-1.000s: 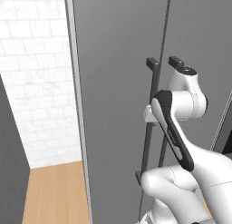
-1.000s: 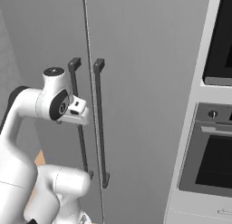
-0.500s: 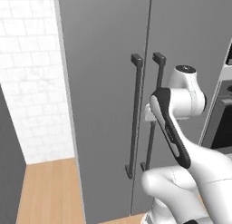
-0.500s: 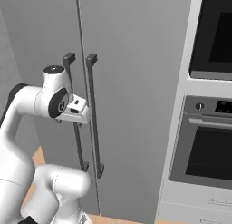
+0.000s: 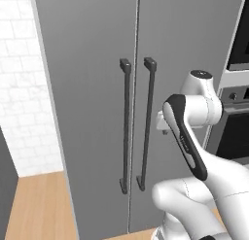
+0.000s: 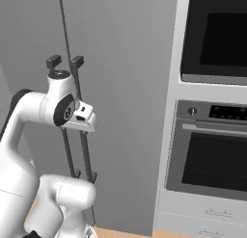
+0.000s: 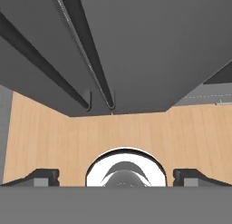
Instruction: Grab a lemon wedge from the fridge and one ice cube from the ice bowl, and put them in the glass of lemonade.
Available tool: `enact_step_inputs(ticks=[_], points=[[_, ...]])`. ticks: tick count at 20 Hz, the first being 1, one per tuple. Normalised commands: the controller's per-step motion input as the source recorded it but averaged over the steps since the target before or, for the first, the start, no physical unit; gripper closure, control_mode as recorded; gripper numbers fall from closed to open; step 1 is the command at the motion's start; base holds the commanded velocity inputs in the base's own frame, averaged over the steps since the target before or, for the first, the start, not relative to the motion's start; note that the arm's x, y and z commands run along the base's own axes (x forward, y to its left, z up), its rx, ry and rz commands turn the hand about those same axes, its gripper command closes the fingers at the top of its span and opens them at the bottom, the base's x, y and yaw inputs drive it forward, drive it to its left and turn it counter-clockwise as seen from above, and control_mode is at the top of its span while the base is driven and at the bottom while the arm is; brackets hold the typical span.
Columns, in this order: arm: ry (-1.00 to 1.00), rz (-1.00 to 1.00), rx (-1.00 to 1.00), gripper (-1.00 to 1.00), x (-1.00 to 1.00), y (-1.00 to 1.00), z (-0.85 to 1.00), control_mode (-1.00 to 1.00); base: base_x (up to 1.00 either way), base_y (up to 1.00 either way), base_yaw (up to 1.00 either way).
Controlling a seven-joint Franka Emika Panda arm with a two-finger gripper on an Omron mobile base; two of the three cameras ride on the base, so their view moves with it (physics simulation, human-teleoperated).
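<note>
The fridge (image 5: 92, 88) stands right before me, tall and grey, with both doors closed. Its two long dark bar handles (image 5: 125, 125) run side by side down the middle seam. My hand (image 6: 83, 117) hangs in front of the handles, pointing down. In the hand view my gripper (image 7: 116, 177) is open, its fingertips (image 7: 43, 175) wide apart with nothing between them, over the wooden floor and the fridge's lower edge (image 7: 149, 46). The lemon wedge, the ice bowl and the glass of lemonade are out of view.
A black oven (image 6: 214, 157) and a microwave (image 6: 217, 32) sit in a white column right of the fridge, with drawers (image 6: 207, 215) below. A white brick wall (image 5: 19, 88) and wooden floor (image 5: 39, 205) lie to the left.
The base has moved to the right, so the fridge handles slid left in both base views and more of the oven column came into view. The arm's pose and the open gripper are unchanged.
</note>
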Motion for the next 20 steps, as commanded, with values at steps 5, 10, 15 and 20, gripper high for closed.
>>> enact_step_inputs(ticks=[5, 10, 15, 20], points=[[0.00, 0.00, 0.00, -1.00, 0.00, 0.00, 0.00, 1.00, -0.70, 0.11, 0.00], [0.00, 0.00, 0.00, -1.00, 0.00, 0.00, 0.00, 1.00, -0.38, 0.15, 0.00], [0.00, 0.00, 0.00, -1.00, 0.00, 0.00, 0.00, 1.00, -0.01, 0.21, 0.03], [0.00, 0.00, 0.00, -1.00, 0.00, 0.00, 0.00, 1.00, -0.32, 0.05, 0.01]])
